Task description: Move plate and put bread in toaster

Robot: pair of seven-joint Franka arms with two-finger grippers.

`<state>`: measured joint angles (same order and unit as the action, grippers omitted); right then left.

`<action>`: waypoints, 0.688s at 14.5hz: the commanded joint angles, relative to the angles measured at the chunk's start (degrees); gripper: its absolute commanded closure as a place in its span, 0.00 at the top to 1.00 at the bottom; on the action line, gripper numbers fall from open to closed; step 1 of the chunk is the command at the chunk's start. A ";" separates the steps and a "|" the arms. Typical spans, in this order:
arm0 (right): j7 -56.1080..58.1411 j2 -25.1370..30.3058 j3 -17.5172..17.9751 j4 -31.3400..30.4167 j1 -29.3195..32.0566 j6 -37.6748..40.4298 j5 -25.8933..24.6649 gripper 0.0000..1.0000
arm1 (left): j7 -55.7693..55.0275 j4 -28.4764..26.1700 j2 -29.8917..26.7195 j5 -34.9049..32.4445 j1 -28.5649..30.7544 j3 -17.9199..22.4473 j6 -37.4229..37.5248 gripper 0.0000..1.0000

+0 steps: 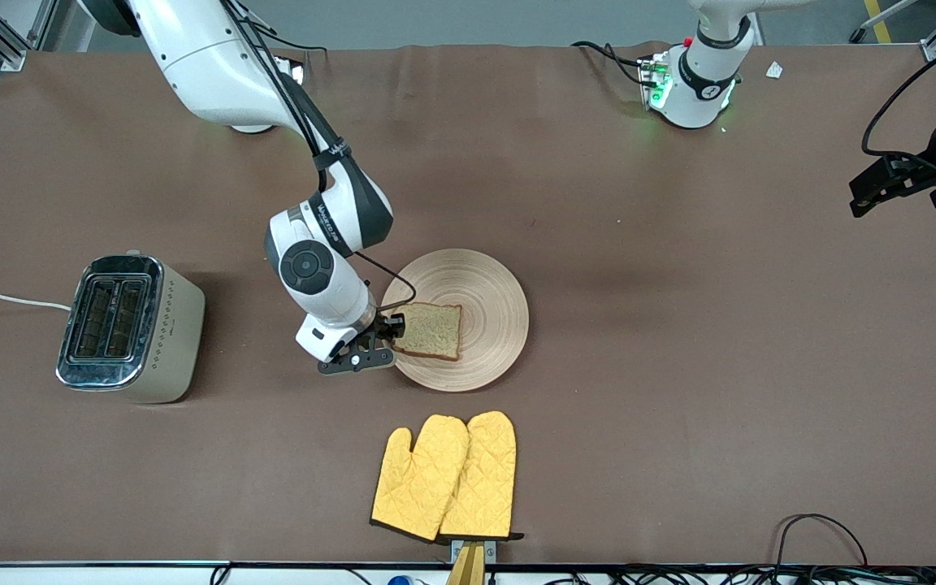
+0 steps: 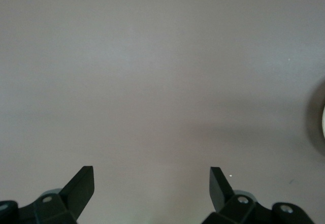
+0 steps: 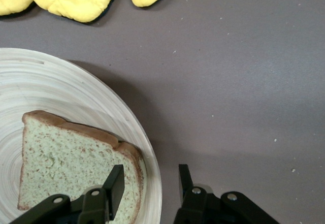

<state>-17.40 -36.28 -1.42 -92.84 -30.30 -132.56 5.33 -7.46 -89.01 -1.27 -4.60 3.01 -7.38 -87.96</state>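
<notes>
Brown matting covers the table where the right gripper straddles the crust edge of the bread, one finger over the slice and one off the plate's rim; whether the partly closed fingers yet pinch the slice cannot be told. Under the bread lies the plate. Just past the plate from the gripper, toward the front camera, rest two yellow oven mitts. Well off toward the right arm's end stands the toaster. The left gripper waits wide open above bare matting at its own end.
</notes>
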 commanded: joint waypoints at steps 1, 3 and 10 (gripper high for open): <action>-1.84 -0.28 -0.43 0.02 -1.08 -0.06 0.29 0.47 | 1.04 -1.17 -0.93 1.08 -0.55 0.35 -0.73 1.00; -2.64 -0.89 -0.51 0.02 -1.95 -0.33 0.29 0.46 | 1.22 -1.16 -0.58 2.92 -0.55 0.43 -0.99 1.00; -2.81 -2.12 -0.51 -0.06 -2.48 -1.21 0.29 0.43 | 3.15 -1.08 -0.49 3.72 0.42 0.61 -1.25 1.00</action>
<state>-19.27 -38.34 -1.41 -92.84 -32.00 -133.26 5.35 -5.66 -89.48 -1.22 -1.99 3.15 -7.18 -88.71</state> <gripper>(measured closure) 0.559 0.000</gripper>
